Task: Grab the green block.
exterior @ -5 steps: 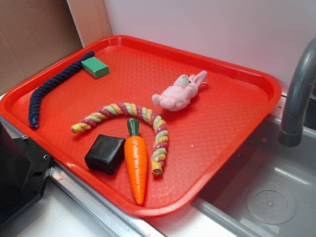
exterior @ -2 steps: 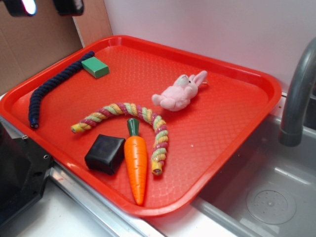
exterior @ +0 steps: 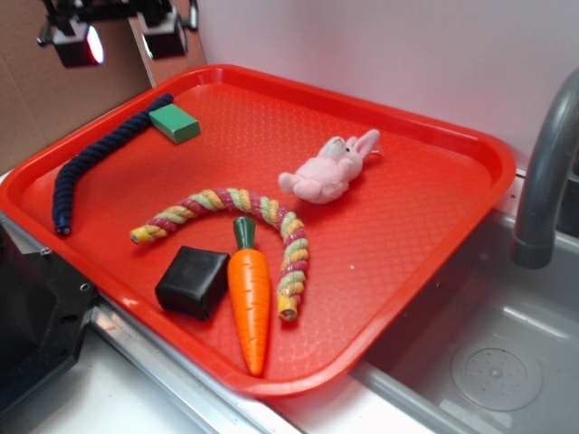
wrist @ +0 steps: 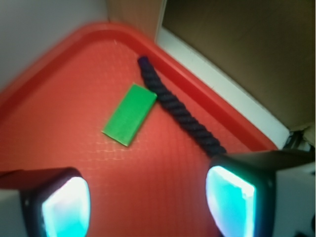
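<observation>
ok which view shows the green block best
The wrist view: the green block sits large and unobstructed ahead of the gripper. The exterior view shows it small, near the tray's far corner.

The gripper (exterior: 122,36) is cut off by the top edge of the outside view, so its arm does not show. In the wrist view its fingertips (wrist: 232,197) are blurry and cut off at the bottom. The gray tap (exterior: 547,172) runs off the right edge.
</observation>
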